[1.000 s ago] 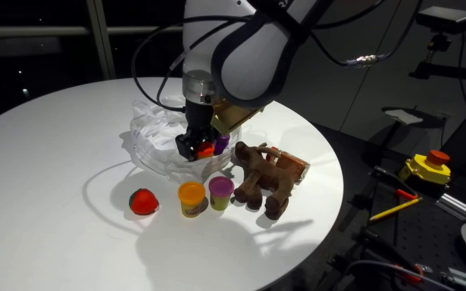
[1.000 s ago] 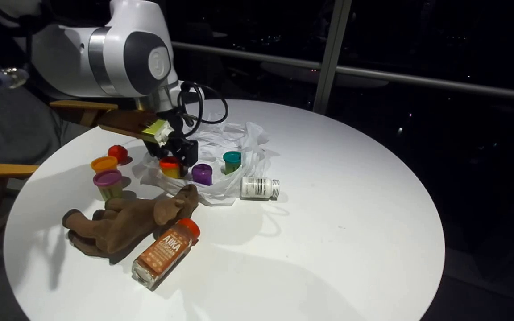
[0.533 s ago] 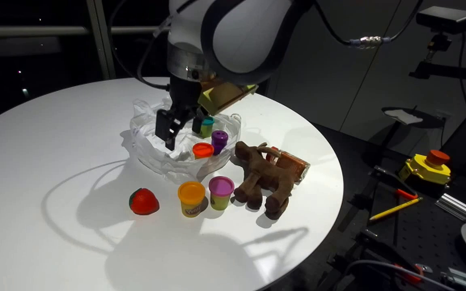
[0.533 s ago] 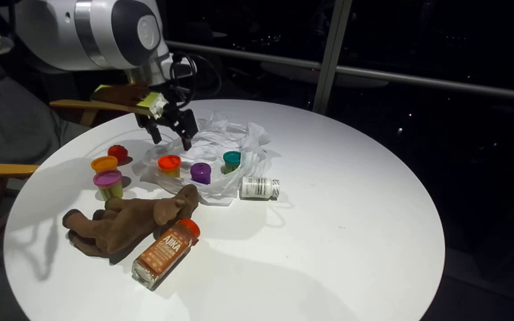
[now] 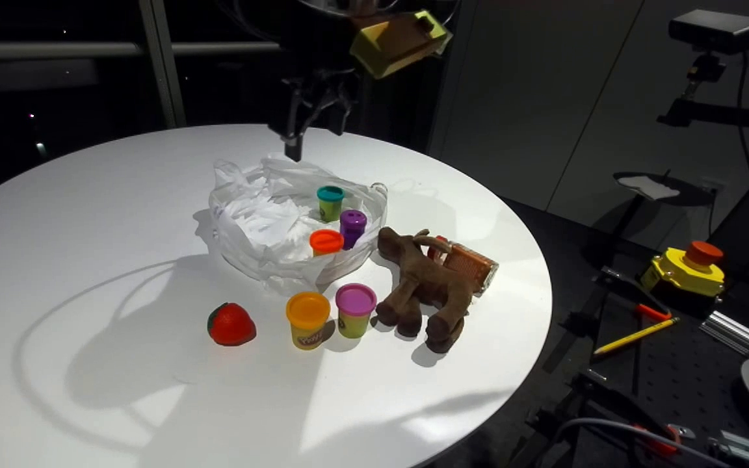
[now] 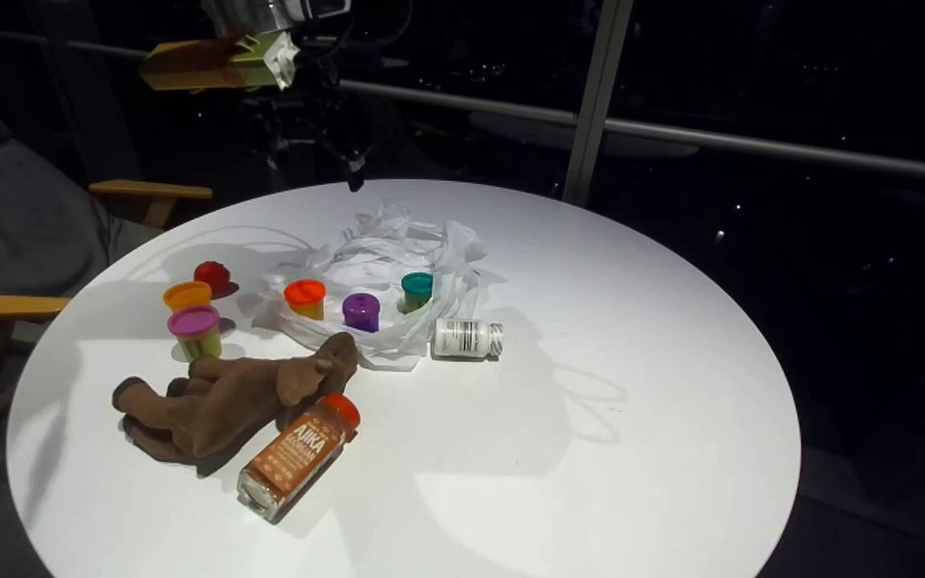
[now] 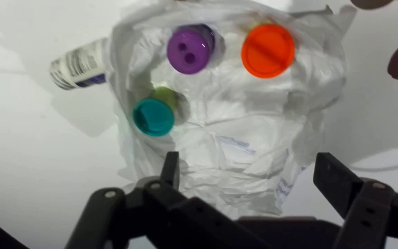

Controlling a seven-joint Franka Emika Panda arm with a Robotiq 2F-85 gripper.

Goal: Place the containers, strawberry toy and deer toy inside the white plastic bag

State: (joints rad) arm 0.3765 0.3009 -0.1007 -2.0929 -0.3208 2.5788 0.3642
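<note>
The white plastic bag [image 5: 264,253] lies spread with its mouth up. Inside it stand a red-orange-lidded container [image 7: 268,51], a purple container [image 7: 188,52] and a teal-lidded container [image 7: 153,117]. Outside, on the table, an orange container [image 5: 308,320] and a pink-lidded container [image 5: 355,311] stand side by side. The strawberry toy [image 5: 231,324] rests to their left in that exterior view. The brown deer toy [image 6: 242,397] lies on its side close to the bag. High above the bag hangs my gripper [image 7: 247,159], fingers wide apart and nothing between them.
A spice jar with a red cap [image 6: 299,457] lies against the deer toy. A white pill bottle [image 6: 468,338] lies on its side touching or almost touching the bag's edge. Everything stands on a round white table [image 6: 591,449]; a chair [image 6: 21,241] is beside it.
My gripper has let go of the red-orange-lidded container, leaving it in the bag. The jaws have spread, and the arm has risen well clear of the bag.
</note>
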